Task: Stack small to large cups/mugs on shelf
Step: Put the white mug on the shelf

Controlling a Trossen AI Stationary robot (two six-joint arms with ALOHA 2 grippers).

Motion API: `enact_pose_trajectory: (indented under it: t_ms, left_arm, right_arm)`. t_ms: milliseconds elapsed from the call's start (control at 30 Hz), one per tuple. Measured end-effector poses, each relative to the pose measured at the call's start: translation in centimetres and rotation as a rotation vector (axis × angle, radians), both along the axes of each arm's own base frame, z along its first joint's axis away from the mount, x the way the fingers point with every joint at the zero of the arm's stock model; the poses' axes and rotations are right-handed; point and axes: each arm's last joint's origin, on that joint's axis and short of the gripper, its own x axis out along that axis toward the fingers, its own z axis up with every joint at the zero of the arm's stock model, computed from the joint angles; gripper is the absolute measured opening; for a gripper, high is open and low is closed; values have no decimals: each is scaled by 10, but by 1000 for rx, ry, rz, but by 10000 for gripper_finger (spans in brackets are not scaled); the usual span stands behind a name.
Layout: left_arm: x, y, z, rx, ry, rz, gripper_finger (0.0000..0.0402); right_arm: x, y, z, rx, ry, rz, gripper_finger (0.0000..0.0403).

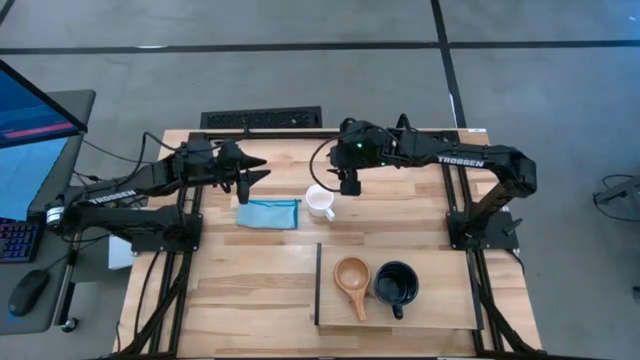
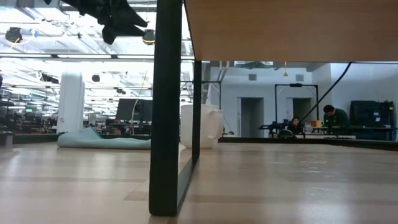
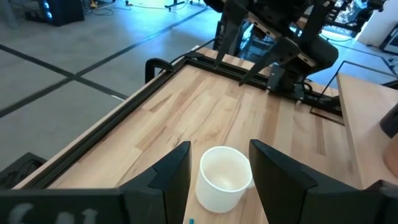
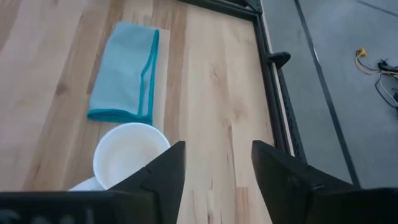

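Left gripper (image 1: 255, 168) is parked over the table's far-left part, at about 10 o'clock from the blue cloth (image 1: 269, 213); its fingers are seen apart with nothing between them, and the white mug (image 3: 224, 178) is only framed ahead of it in its wrist view. The cloth lies flat just at 9 o'clock of the white mug (image 1: 320, 203). The white mug stands upright on the planked tabletop (image 1: 400, 215), off the shelf, so it is not yet placed. Right gripper (image 1: 348, 186) hangs just at 1 o'clock of that mug, fingers spread and empty; no contact with the mug is seen.

On the shelf (image 1: 440, 310), at 5 o'clock of the white mug, the tan wooden cup (image 1: 352, 275) and the black mug (image 1: 396, 284) sit side by side, touching or nearly so. Judged from this, two of three are on the shelf, none nested; the white mug and any stacking are left.

Hard to make out: the low view is largely blocked by the shelf's underside and dark leg, so both shelf cups are hidden there. Cup sizes cannot be ranked with confidence. The white mug's handle is partly cut off in the right wrist view.
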Motion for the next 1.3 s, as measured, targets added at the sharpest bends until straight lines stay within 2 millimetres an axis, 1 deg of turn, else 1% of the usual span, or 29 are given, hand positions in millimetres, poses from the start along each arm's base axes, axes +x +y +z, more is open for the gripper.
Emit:
enact_pose_trajectory:
  t_ms: [100,200,233,267,333,400,467,533,600,667,733,800,833,967,1133,1200,1267,1300]
  left_arm:
    - [0,0,-1,-3,9,0,153]
    - [0,0,-1,-3,9,0,153]
    - [0,0,-1,-3,9,0,153]
    - [0,0,-1,-3,9,0,153]
    - [0,0,-1,-3,11,1,153]
    - [0,0,-1,-3,11,1,153]
    - [0,0,-2,-6,20,1,153]
    - [-1,-1,-2,-8,26,-1,153]
    - [-1,-1,-4,-12,38,-1,153]
    - [-1,-2,-4,-16,46,-7,153]
    - [-1,-2,-6,-21,62,-7,153]
    - [-2,-2,-7,-23,67,-8,153]
    - [-2,-2,-7,-26,74,-8,153]
    - [-2,-2,-9,-31,88,-10,153]
    - [-3,-2,-10,-37,103,-10,153]
    - [-3,-2,-10,-38,105,-11,153]
    - [-3,-2,-10,-39,108,-11,153]
    - [-3,-2,-10,-39,108,-11,153]
  right_arm:
    - [0,0,0,1,-1,0,198]
    - [9,3,-6,5,17,14,187]
    - [10,4,-11,12,53,19,183]
    - [14,7,-14,12,81,34,179]
    - [28,12,-16,-9,84,73,170]
    - [35,15,-26,-3,168,97,163]
    - [48,17,-30,-2,190,113,158]
    - [52,19,-32,-4,251,136,153]
    - [60,18,-34,-21,274,161,150]
    - [64,20,-40,-32,343,198,147]
    - [71,21,-43,-50,361,229,144]
    - [74,22,-45,-53,394,250,142]
    - [78,23,-46,-60,384,256,141]
    - [87,21,-57,-58,412,264,137]
    - [91,16,-69,-58,453,274,133]
    - [96,13,-75,-67,446,275,132]
    - [94,10,-80,-65,488,274,132]
    - [95,8,-81,-77,479,265,132]
